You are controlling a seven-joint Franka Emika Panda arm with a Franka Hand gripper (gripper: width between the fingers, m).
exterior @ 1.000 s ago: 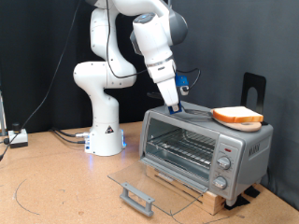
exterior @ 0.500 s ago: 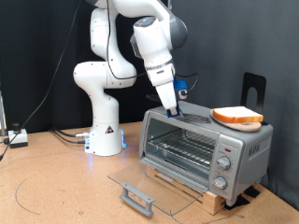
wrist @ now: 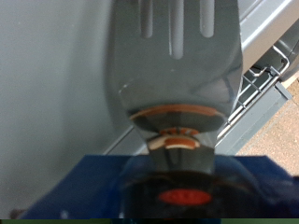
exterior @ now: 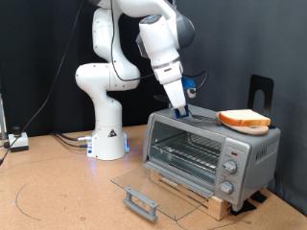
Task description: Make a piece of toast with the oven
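The gripper has barely moved since a second ago, its tip touching the oven top; its jaws' state I cannot tell. The piece of toast is sitting on a plate up there. Door hanging open, rack bare.

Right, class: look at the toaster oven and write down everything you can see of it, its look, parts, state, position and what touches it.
The oven is a small silver metal box. Its glass door is folded fully down and open, with a grey handle at its front edge. A wire rack shows inside, with nothing on it. Knobs run down the front panel at the exterior view's right. It stands on a wooden base. The toast lies flat on its roof, and the pincer is down at the roof beside the toast.
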